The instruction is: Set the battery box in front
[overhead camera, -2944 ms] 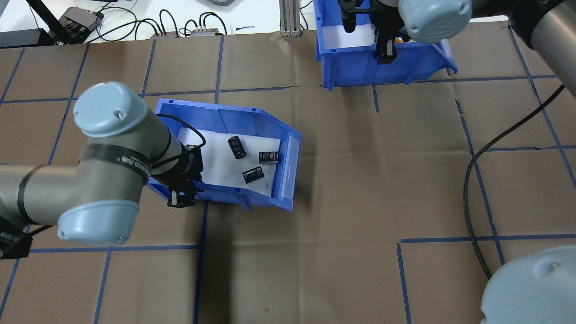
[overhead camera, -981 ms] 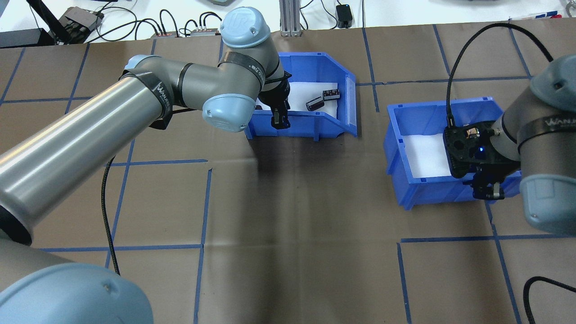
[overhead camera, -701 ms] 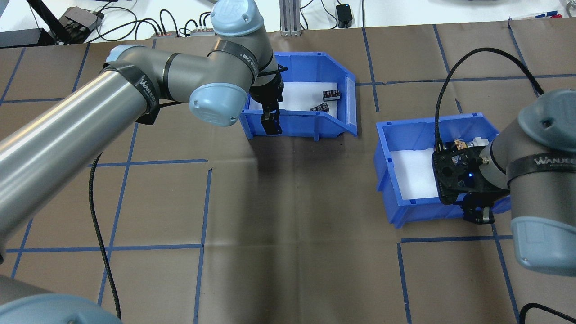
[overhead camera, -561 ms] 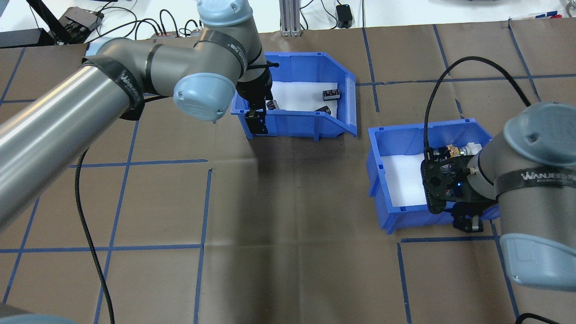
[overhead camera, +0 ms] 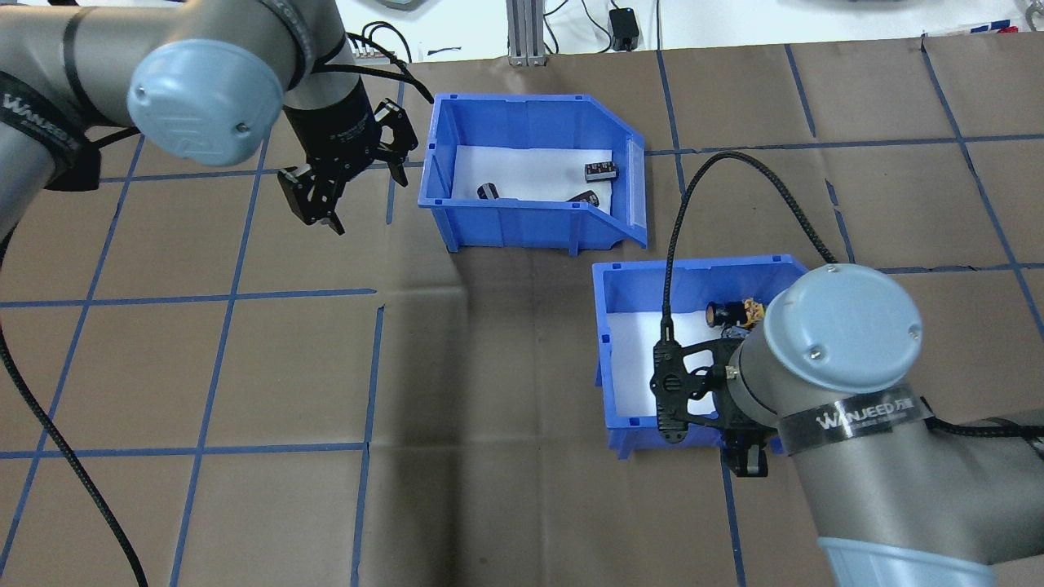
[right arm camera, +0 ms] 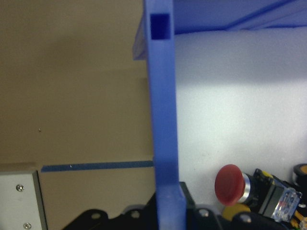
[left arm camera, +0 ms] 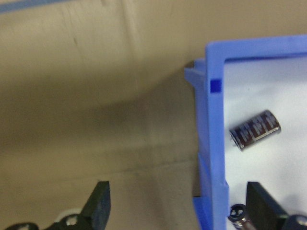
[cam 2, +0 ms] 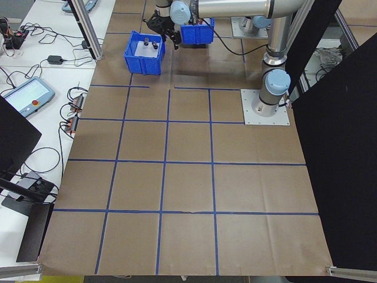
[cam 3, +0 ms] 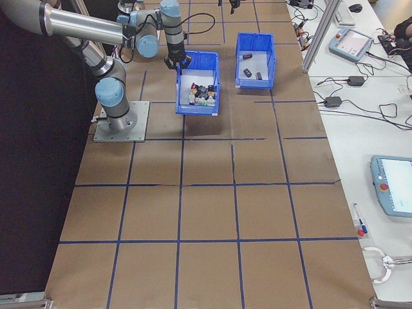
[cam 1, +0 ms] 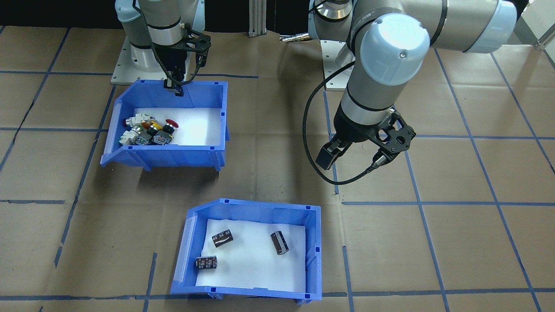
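Observation:
The battery box is a blue bin with a white liner and three dark cylinders inside. It rests on the table at the far middle in the overhead view. My left gripper hangs open to the left of the box, holding nothing. The left wrist view shows the box's side wall and two cylinders beyond the open fingers. My right gripper is shut on the near wall of the second blue bin, the one with coloured switches. That wall runs between its fingers.
Brown paper with blue tape lines covers the table. A black cable arcs over the gap between the two bins. Cables and small devices lie along the far edge. Both arm bases stand on the robot's side.
My left gripper carried the battery box to the far middle, let go of it, and moved off to the left, open. My right gripper dragged the switch bin from the far side nearer to the robot.

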Action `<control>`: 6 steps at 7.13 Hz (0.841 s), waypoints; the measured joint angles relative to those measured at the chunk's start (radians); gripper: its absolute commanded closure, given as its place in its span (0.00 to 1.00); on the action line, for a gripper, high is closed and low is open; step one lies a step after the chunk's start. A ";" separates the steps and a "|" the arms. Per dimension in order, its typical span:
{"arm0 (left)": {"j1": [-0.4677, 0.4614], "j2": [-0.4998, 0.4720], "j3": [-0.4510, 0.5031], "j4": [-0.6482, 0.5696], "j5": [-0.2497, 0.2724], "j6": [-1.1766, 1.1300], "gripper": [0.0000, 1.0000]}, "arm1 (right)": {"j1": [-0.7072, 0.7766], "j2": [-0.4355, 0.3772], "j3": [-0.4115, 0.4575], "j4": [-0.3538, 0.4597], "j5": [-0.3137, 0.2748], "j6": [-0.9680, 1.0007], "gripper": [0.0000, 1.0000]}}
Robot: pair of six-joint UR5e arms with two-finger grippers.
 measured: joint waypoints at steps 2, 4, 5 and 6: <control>0.051 0.027 0.059 -0.032 -0.004 0.470 0.01 | 0.120 0.046 -0.021 -0.014 0.001 0.121 1.00; 0.067 0.044 0.084 -0.043 -0.004 0.787 0.00 | 0.249 0.144 -0.091 -0.034 -0.004 0.224 1.00; 0.069 0.048 0.084 -0.046 -0.004 0.849 0.00 | 0.306 0.198 -0.118 -0.080 -0.005 0.252 1.00; 0.071 0.049 0.082 -0.052 0.000 0.872 0.00 | 0.349 0.237 -0.129 -0.128 -0.007 0.263 1.00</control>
